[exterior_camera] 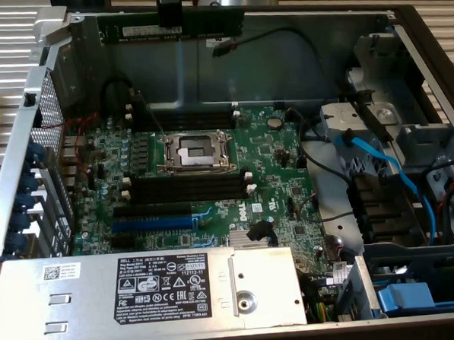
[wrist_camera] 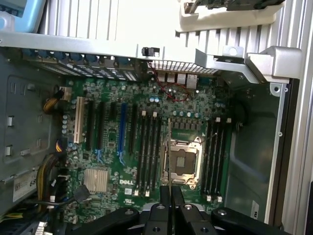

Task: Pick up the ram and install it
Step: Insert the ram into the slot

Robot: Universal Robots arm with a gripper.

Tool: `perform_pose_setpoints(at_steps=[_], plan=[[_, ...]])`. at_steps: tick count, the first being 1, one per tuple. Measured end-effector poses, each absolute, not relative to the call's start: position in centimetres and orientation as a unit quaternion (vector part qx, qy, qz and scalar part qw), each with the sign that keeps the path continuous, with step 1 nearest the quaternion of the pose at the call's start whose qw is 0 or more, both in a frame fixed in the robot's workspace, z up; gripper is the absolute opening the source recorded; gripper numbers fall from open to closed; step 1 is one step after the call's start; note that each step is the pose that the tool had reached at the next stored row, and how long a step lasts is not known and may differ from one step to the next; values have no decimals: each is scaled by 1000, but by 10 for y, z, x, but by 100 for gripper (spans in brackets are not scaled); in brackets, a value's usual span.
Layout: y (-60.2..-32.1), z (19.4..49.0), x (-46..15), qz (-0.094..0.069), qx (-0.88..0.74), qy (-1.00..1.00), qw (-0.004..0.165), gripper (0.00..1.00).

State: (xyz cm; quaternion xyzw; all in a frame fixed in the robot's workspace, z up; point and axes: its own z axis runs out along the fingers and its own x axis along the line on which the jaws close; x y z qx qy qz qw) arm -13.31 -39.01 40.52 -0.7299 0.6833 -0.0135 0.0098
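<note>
The ram [exterior_camera: 175,26] is a long dark-green stick with a whitish label. It hangs level, high over the far wall of the open computer case. My gripper [exterior_camera: 169,4] is shut on its upper edge near the middle. In the wrist view the black fingers [wrist_camera: 164,205] close on the ram [wrist_camera: 169,147], seen edge-on as a thin line above the motherboard [wrist_camera: 122,171]. It runs beside the CPU socket [wrist_camera: 183,164]. Long black slots with white end clips lie on either side of the socket [exterior_camera: 195,150], one bank [exterior_camera: 186,189] nearer and one [exterior_camera: 182,120] farther.
A blue slot [exterior_camera: 152,223] and more black slots sit toward the exterior view's left. The grey power supply [exterior_camera: 172,291] spans the front. Blue cables [exterior_camera: 379,169] and a drive cage [exterior_camera: 413,229] are on the exterior view's right. A small heatsink [exterior_camera: 250,241] stands near the front.
</note>
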Motion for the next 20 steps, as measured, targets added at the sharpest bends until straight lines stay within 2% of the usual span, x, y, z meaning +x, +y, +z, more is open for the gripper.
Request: perform_pose_setpoints(at_steps=[20], plan=[[-396,401,-132,-14,-717,697,9,13]])
